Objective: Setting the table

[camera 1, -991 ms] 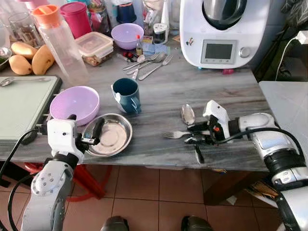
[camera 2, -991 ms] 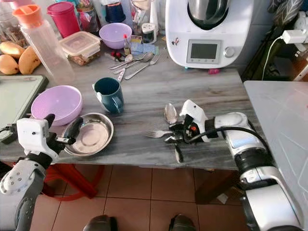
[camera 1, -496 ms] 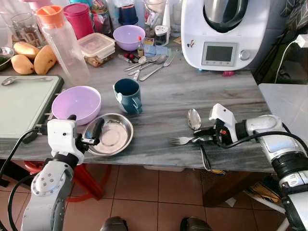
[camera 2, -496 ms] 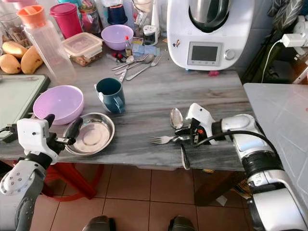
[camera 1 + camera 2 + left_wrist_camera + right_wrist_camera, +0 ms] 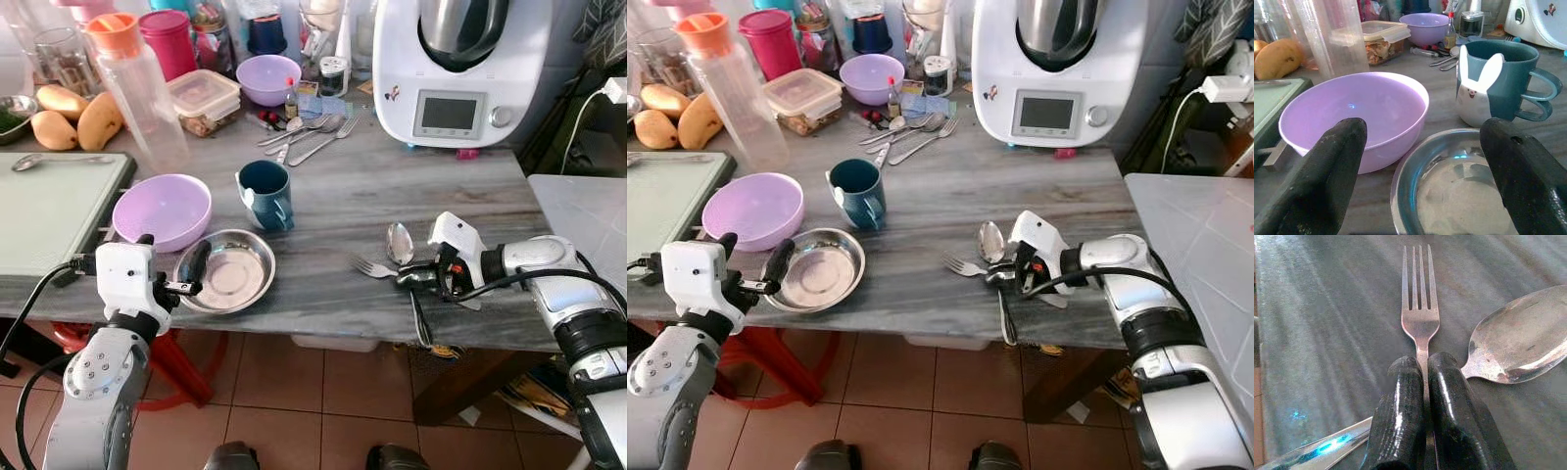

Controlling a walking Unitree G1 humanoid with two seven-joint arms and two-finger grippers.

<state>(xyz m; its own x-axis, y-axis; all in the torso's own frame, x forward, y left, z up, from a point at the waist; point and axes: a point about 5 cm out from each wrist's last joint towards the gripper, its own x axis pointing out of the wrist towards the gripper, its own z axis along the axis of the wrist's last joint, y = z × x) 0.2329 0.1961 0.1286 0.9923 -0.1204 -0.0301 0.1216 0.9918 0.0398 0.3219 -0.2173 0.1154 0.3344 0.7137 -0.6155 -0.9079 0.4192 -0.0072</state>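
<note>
Two grippers over the grey surface (image 5: pixel 333 206), right gripper (image 5: pixel 409 278) clamped on a fork (image 5: pixel 372 267) beside a spoon (image 5: pixel 399 242), left gripper (image 5: pixel 171 277) spread wide at a steel bowl (image 5: pixel 230 275).

Back of the counter is pretty cluttered: big white kitchen machine (image 5: pixel 454 70) with a little screen, a tall clear bottle (image 5: pixel 138 86) with an orange cap, a pink canister (image 5: pixel 169 40), a lidded food container (image 5: pixel 204 98), and a few mangoes (image 5: pixel 78 111) beside a green board (image 5: pixel 44 211).
</note>
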